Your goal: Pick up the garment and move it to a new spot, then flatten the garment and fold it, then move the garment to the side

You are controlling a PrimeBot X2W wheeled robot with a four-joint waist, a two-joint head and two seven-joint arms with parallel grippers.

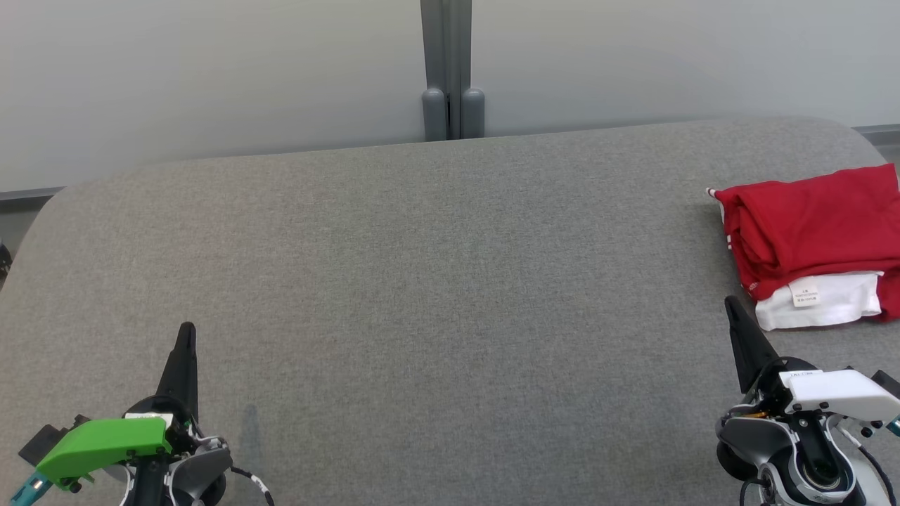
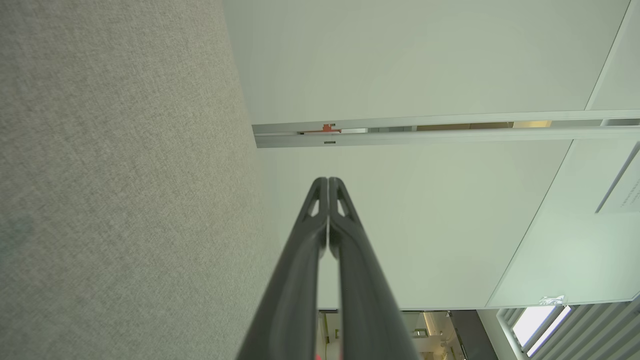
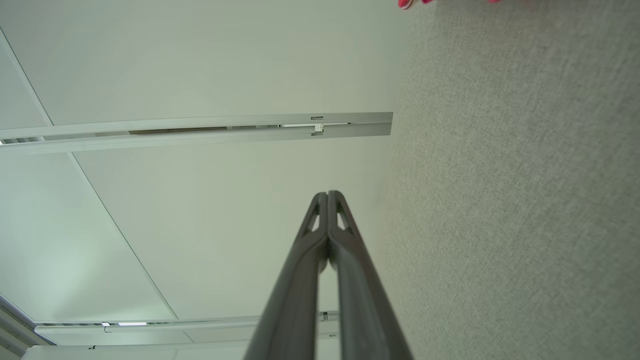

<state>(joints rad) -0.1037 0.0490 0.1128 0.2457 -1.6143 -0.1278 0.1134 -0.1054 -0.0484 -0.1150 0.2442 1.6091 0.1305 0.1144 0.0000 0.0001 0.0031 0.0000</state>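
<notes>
The folded red garment (image 1: 808, 225) is lying on the grey fabric-covered table (image 1: 422, 281), just ahead of the right gripper (image 1: 731, 303) and off to its outer side. It is near the dark tip but not touching it. A white layer (image 1: 844, 302) is peeking out along the garment edge nearest that gripper, and a small white label (image 1: 806, 290) is sitting on it, facing up.

The right gripper is resting low over the table with its two long fingers pressed together along their length. In its wrist view the tips (image 3: 328, 194) are meeting with nothing between them, and a sliver of red cloth (image 3: 407, 4) is showing at the top edge.

The left gripper (image 1: 186, 334) is sitting well apart from the garment, with the whole bare width of the table lying between the two. Its fingers are likewise closed tip to tip (image 2: 328, 181) and gripping nothing.

Beyond both fingertips, at the table's far edge, a pale wall panel is standing with a grey post (image 1: 452, 70) at its middle.
</notes>
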